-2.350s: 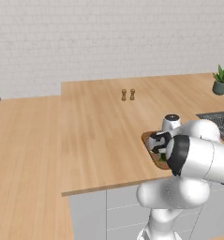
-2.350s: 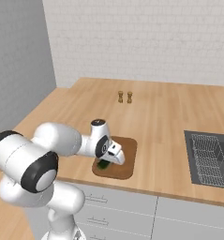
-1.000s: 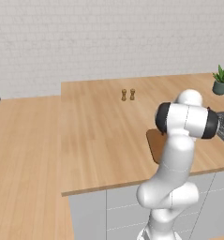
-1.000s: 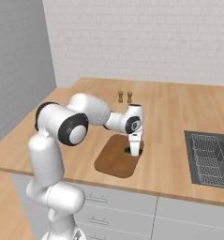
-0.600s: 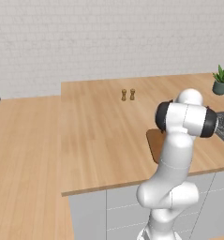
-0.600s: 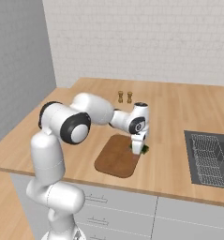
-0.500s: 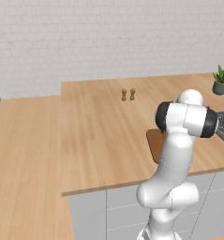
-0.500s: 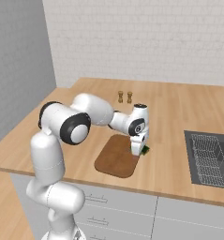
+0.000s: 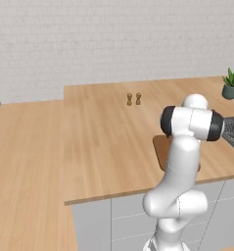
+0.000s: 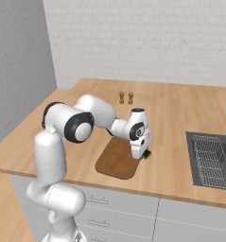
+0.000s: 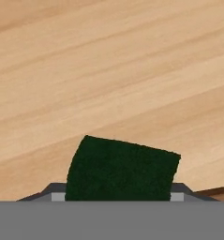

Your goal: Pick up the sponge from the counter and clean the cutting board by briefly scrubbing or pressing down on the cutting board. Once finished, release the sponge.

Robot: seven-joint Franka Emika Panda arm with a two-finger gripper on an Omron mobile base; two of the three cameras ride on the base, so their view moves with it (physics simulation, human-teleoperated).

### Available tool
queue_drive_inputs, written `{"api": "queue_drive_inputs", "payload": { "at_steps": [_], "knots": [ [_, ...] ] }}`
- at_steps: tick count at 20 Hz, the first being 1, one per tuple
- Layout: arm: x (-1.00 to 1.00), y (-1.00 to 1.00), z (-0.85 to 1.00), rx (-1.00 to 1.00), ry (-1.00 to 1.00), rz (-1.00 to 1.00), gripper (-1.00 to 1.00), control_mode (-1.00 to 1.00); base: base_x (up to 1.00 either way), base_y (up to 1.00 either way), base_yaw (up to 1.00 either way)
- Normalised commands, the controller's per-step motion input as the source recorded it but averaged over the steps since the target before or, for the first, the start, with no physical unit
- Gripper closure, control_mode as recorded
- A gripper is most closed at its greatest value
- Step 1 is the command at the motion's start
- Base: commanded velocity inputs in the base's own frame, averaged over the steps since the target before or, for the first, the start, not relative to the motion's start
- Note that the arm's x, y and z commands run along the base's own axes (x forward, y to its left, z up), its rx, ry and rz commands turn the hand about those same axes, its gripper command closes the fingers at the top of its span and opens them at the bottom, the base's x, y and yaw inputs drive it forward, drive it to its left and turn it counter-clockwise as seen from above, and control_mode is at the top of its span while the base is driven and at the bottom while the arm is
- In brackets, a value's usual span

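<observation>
The dark green sponge [image 11: 120, 168] sits between my two finger tips, and my gripper [image 11: 117, 196] is shut on it. In the right base view my gripper [image 10: 142, 151] hangs low at the right edge of the reddish-brown cutting board [image 10: 115, 160], with the sponge [image 10: 147, 154] just past that edge over the light wood counter [image 10: 180, 118]. The hand view has counter planks under the sponge and a sliver of the cutting board [image 11: 219, 191] at the lower right. In the left base view my arm hides most of the cutting board [image 9: 160, 149].
Two small brown shakers [image 10: 125, 98] stand behind the board. A dark sink [image 10: 213, 160] with a rack lies to the right. A potted plant [image 9: 231, 84] stands at the far right back. The counter's front edge runs just below the board.
My gripper has carried the sponge rightward from over the middle of the cutting board to its right edge and a little higher. The grip has stayed the same.
</observation>
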Motion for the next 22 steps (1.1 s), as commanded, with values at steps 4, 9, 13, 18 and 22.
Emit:
{"api": "queue_drive_inputs", "payload": {
  "at_steps": [4, 9, 13, 18, 22],
  "knots": [
    [0.34, 0.04, -0.01, 0.00, -0.02, 0.02, 1.00, -1.00, 0.00, 0.00, 0.00],
    [0.19, 0.48, -0.02, -0.03, -0.05, 0.00, 1.00, -1.00, 0.00, 0.00, 0.00],
    [0.15, 0.59, -0.21, -0.05, 0.00, 0.00, 1.00, -1.00, 0.00, 0.00, 0.00],
    [0.08, 0.36, -0.20, -0.11, 0.07, 0.00, 1.00, -1.00, 0.00, 0.00, 0.00],
    [0.00, 0.18, -0.02, -0.08, 0.01, -0.01, 1.00, -1.00, 0.00, 0.00, 0.00]
  ]
}}
